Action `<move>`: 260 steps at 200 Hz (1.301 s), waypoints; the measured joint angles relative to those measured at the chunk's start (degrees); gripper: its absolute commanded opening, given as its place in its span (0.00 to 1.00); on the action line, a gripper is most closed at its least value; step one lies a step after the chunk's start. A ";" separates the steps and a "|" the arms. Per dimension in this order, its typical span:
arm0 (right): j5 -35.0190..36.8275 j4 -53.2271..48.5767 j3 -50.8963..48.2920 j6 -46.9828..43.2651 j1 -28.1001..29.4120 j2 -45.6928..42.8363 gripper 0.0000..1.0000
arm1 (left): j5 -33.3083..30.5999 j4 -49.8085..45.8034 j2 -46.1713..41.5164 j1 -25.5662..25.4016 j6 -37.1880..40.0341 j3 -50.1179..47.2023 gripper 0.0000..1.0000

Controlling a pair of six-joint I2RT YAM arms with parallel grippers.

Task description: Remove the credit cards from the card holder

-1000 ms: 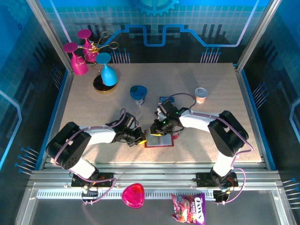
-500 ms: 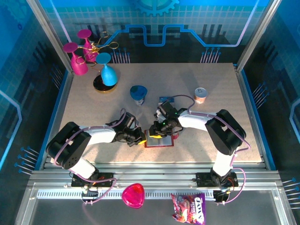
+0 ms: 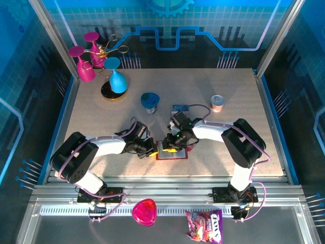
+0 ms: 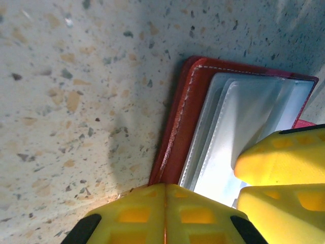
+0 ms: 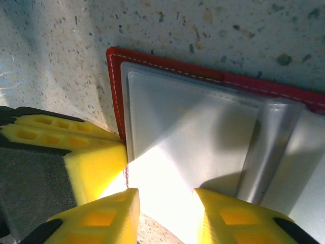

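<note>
The card holder [image 3: 172,153] lies open on the table, dark red with pale grey pockets [image 5: 188,127]. My left gripper [image 3: 153,151] is shut, and its yellow tips [image 4: 165,193] press on the holder's left red edge [image 4: 175,127]. My right gripper [image 5: 165,208] hovers open over the left pocket, close beside the left gripper's fingers [image 5: 81,147]. In the top view the right gripper [image 3: 172,145] sits above the holder's far half. A small blue credit card [image 3: 180,108] lies flat on the table beyond the right arm.
A blue cup [image 3: 150,100] and a small can [image 3: 218,103] stand behind the arms. Pink and blue goblets [image 3: 96,61] fill the far left corner. A pink heart dish [image 3: 144,212] and a candy bag [image 3: 204,226] lie on the front ledge.
The right gripper's jaws have spread wider and it has shifted slightly nearer over the holder. The left arm has not moved.
</note>
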 measured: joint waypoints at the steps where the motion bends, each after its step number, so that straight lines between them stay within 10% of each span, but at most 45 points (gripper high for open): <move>1: 0.00 -0.02 0.00 -0.04 0.00 0.00 0.34 | 0.00 0.02 0.00 0.02 -0.02 0.00 0.07; 260: -5.62 16.76 -12.22 4.31 -4.04 -4.13 0.33 | 0.04 -1.44 1.51 0.20 0.17 2.25 0.08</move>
